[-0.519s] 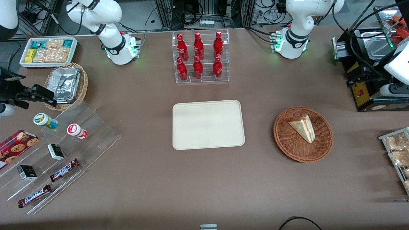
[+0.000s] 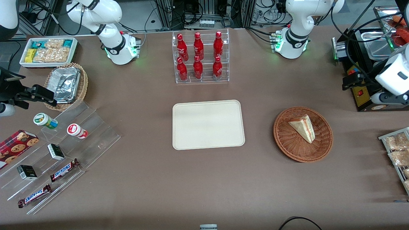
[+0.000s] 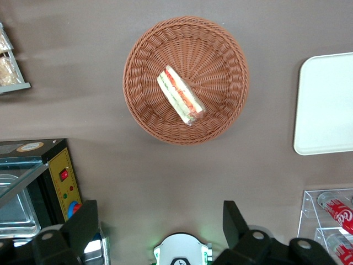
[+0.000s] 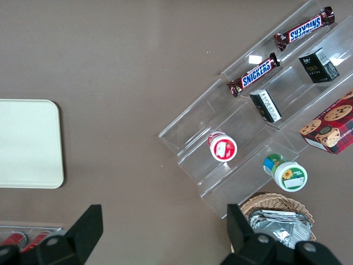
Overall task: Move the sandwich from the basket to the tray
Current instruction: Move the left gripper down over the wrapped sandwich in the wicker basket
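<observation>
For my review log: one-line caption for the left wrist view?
Open gripper high above the sandwich lying in the basket; tray beside it.

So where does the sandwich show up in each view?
Front view: the sandwich lies in the basket, toward the working arm's end of the table.
Left wrist view: in the basket, gripper open, well above the table.
Right wrist view: not in it.
Shared landmark: the tray.

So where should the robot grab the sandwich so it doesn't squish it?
Probably from straight above, with the fingers closing across the two flat bread faces near the middle of the sandwich. It lies in the basket as a thin wedge with its filling stripe facing up, so the long sides are free to pinch. The gripper is open, up high and not yet over the basket.
</observation>
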